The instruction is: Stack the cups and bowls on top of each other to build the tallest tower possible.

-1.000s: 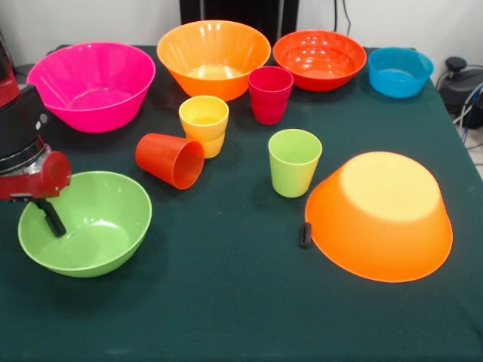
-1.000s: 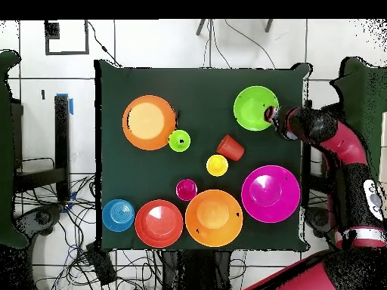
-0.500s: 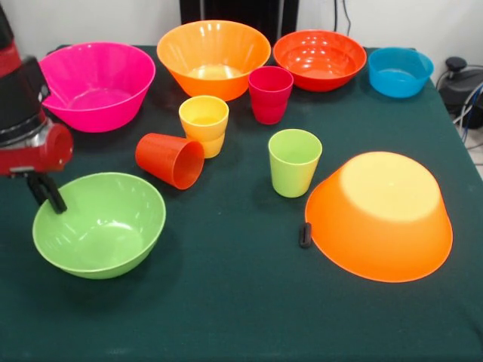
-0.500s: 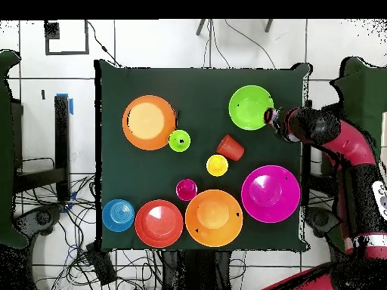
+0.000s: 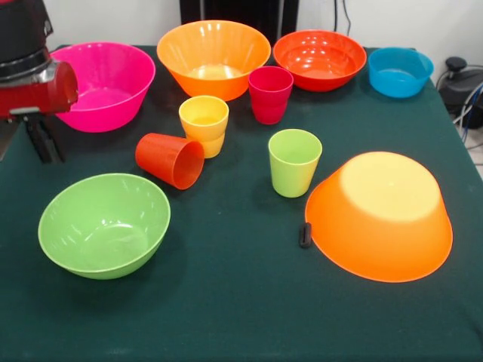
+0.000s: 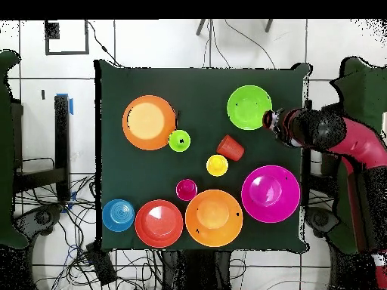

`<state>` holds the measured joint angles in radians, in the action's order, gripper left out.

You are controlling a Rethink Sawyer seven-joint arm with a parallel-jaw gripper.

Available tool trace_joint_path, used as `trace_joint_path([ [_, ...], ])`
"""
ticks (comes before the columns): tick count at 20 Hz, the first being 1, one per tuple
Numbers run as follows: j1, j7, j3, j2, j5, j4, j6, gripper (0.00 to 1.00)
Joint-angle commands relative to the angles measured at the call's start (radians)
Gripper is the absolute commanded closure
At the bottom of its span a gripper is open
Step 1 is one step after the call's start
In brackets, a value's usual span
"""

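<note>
My gripper (image 5: 43, 154) hangs shut and empty above the table's left side, up and left of the lime green bowl (image 5: 104, 226), between it and the pink bowl (image 5: 113, 105). In the overhead view the gripper (image 6: 268, 118) is just off the green bowl's (image 6: 249, 107) rim. The orange-red cup (image 5: 170, 160) lies on its side. The yellow cup (image 5: 204, 124), crimson cup (image 5: 270, 94) and lime green cup (image 5: 294, 162) stand upright mid-table. One orange bowl (image 5: 381, 215) lies upside down at the right. An upright orange bowl (image 5: 213, 56), red-orange bowl (image 5: 319, 59) and blue bowl (image 5: 400, 72) line the far edge.
A small black piece (image 5: 305, 234) lies against the upside-down orange bowl's left rim. The dark green cloth (image 5: 226, 317) covers the table. Cables and a dark device (image 5: 460, 79) sit beyond the table's right edge.
My gripper has risen out of the lime green bowl and moved toward the far side. The bowl slid a little to the right and now rests free.
</note>
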<state>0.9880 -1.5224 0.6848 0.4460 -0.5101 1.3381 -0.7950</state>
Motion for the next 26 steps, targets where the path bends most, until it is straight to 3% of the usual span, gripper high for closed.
trace_joint_path([
  [1,-0.049,-0.060,-0.075,0.068,-0.024,0.115,0.039,1.00],
  [16,-0.051,-0.045,-0.084,0.038,-0.027,0.099,0.061,1.00],
  [22,-0.031,-0.108,-0.083,0.015,0.001,0.122,0.133,1.00],
  [26,-0.025,-0.084,-0.072,-0.010,0.020,0.111,0.136,1.00],
])
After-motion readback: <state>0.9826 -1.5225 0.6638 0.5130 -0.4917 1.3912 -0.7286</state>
